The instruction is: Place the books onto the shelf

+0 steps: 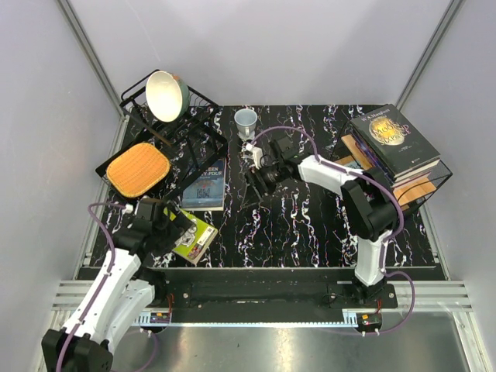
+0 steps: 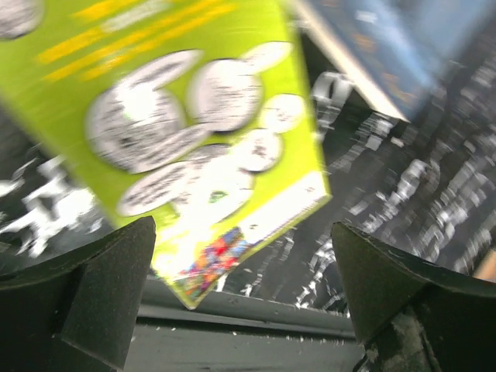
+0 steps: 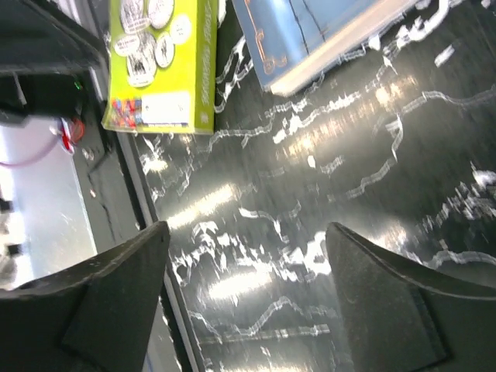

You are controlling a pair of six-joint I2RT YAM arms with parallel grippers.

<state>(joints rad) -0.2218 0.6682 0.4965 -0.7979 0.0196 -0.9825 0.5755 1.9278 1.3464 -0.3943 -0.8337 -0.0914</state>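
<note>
A lime green book (image 1: 197,240) lies flat near the table's front left, and a blue-grey book (image 1: 206,186) lies just behind it. My left gripper (image 1: 183,226) hovers over the lime green book (image 2: 194,132), open, with the book's near corner between the fingers (image 2: 101,287). My right gripper (image 1: 253,181) hangs open over bare table at mid-table, with nothing between its fingers (image 3: 387,302). The right wrist view shows the lime green book (image 3: 159,62) and the blue-grey book (image 3: 310,31) farther off. The shelf (image 1: 419,191) at the right carries a stack of books, topped by a black one with a gold disc (image 1: 395,136).
A black wire dish rack (image 1: 203,132) at the back left holds a pale bowl (image 1: 167,94). A rounded orange-brown cutting board (image 1: 138,169) rests at its front. A small cup (image 1: 246,122) stands at the back centre. The black front rail (image 2: 256,310) runs just below the left fingers.
</note>
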